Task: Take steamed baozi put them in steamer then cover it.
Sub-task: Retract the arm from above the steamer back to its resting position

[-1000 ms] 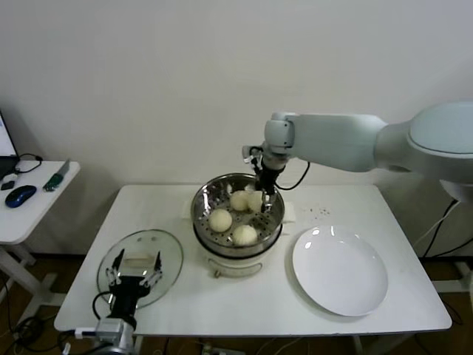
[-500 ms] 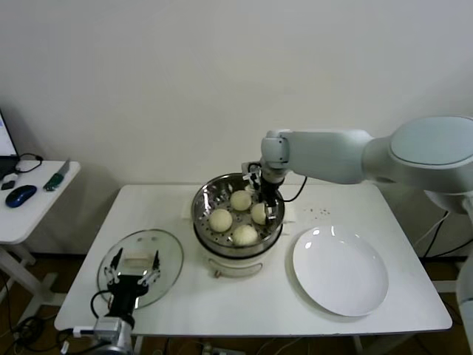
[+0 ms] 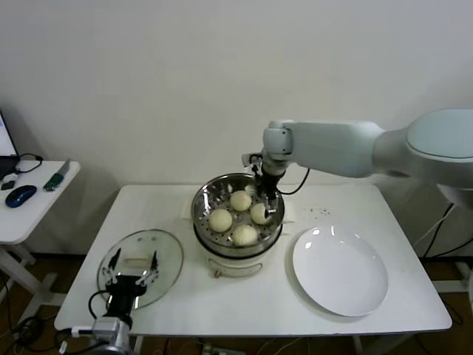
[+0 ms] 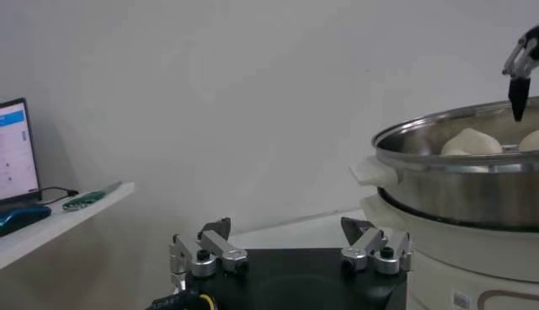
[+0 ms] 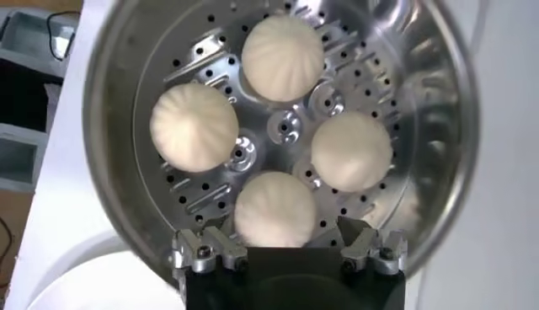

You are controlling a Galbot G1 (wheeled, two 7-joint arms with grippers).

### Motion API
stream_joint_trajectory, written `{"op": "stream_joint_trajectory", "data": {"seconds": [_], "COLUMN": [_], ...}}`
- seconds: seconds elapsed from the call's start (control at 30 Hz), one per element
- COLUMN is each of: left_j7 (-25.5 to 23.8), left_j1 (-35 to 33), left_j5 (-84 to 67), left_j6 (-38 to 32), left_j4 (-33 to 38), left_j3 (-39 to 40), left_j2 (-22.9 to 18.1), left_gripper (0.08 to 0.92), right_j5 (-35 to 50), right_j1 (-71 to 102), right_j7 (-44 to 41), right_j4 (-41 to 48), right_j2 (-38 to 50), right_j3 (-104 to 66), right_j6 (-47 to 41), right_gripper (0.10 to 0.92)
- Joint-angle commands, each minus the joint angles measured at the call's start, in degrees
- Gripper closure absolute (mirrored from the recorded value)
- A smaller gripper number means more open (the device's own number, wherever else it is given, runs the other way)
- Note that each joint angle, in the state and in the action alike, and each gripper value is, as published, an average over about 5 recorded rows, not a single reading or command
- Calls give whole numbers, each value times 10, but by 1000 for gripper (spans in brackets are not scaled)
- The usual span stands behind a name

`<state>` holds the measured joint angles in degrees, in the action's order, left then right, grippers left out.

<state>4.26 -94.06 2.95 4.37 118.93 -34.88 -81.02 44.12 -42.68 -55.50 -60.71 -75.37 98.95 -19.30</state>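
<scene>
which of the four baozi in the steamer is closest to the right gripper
The baozi on the steamer's right side, directly under the right gripper; the other three lie farther left, front and back.

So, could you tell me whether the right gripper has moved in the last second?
Yes: the right gripper dipped into the round shiny stainless-steel steamer, then rose slightly, fingers open.

At frame centre the right gripper point(image 3: 267, 198) and its arm block part of the steamer point(image 3: 238, 208) mouth from above, while bare table point(image 3: 244, 303) lies free along the lower frame.
</scene>
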Motion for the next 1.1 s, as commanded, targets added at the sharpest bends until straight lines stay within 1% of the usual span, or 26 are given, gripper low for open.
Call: {"op": "stream_joint_trajectory", "data": {"seconds": [0.03,0.13,0.23,0.37,0.5,0.63,0.77,0.9,1.0,1.1], "left_j7": [4,8,11,22,28,27,27,26,18,6], "left_j1": [-1,1,4,7,8,8,7,12,16,16], "left_j5": [1,5,9,14,21,37,62,99,134,179], "left_j6": [-4,-6,-5,-6,-10,-12,8,29,31,30], "left_j4": [0,1,2,1,4,8,14,19,22,25], "left_j3": [-2,-2,-1,0,0,-1,-1,-3,-7,-11], "left_j2": [5,4,2,0,0,0,1,2,4,9], "left_gripper": [177,177,177,177,177,177,177,177,177,177], "right_j5": [-62,-69,-55,-58,-54,-57,-81,-85,-93,-99], "right_j1": [-27,-23,-5,56,157,314,485,634,773,914], "right_j7": [54,126,198,259,308,361,407,430,443,453], "right_j4": [-64,-98,-150,-198,-230,-256,-260,-285,-308,-327], "right_j2": [111,167,231,311,388,446,471,476,456,418], "right_j3": [-82,-101,-125,-183,-290,-444,-608,-757,-904,-1058], "right_j6": [54,98,109,121,135,161,199,208,206,208], "right_gripper": [203,203,203,203,203,203,203,203,203,203]}}
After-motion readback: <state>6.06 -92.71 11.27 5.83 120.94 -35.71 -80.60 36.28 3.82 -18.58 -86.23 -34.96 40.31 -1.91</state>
